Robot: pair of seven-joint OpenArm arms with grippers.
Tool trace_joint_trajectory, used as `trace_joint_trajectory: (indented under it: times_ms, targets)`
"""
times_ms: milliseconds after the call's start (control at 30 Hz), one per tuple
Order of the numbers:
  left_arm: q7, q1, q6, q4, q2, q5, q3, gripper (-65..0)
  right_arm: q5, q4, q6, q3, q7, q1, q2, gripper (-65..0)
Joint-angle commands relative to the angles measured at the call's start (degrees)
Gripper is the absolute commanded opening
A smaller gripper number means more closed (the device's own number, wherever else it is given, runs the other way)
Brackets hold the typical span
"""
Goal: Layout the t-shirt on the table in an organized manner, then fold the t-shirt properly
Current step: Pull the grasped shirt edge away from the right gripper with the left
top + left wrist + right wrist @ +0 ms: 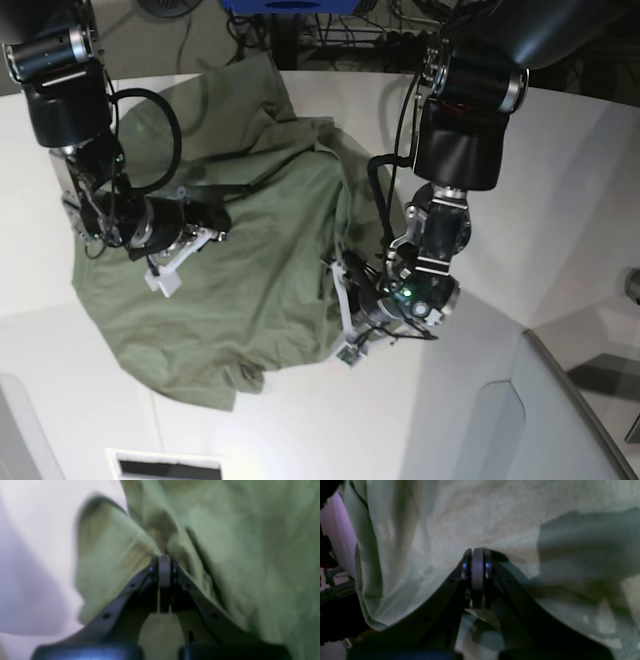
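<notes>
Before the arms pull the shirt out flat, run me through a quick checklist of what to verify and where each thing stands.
1. Left gripper shut on the t-shirt: ok, jaws closed with a ridge of cloth pinched at the tip.
2. Right gripper shut on the t-shirt: cannot tell; jaws are closed against the cloth, but no pinched fold shows.
3. T-shirt fully on the table: cannot tell, its far edge lies near the table's rim.
4. T-shirt laid flat: not ok, it is bunched and creased between the arms.
5. Collar or sleeves located: cannot tell, neither can be picked out in any view.
</notes>
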Motion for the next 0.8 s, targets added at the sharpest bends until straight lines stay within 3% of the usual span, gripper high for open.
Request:
trace_joint_trajectory:
  times_ms: [0, 133, 333, 600, 767]
  targets:
    - [0.26, -0.75, 0.36, 4.24, -1.08, -0.22, -0.02, -65.0, -1.05, 0.31, -0.51, -0.19, -0.53, 0.68, 0.29, -62.9]
    - [8.08, 3.21, 0.36, 17.96, -4.42, -0.13, 0.59, -65.0, -1.05, 0.22, -0.51, -0.19, -0.61, 0.85, 0.38, -62.9]
    - [14.32, 13.85, 0.09, 35.01, -12.42, -0.04, 0.68, -65.0, -1.05, 0.22, -0.51, -0.19, -0.53, 1.82, 0.38, -62.9]
    - [15.11, 33.54, 0.01, 48.46, -24.47, -0.13, -0.64, -65.0, -1.05, 0.22, -0.86, 0.25, -0.53, 3.49, 0.73, -63.0]
    - [14.76, 44.18, 0.01, 49.34, -26.49, -0.13, -5.38, -65.0, -1.05, 0.13, -0.86, 0.25, -0.26, 4.20, 0.82, -63.0]
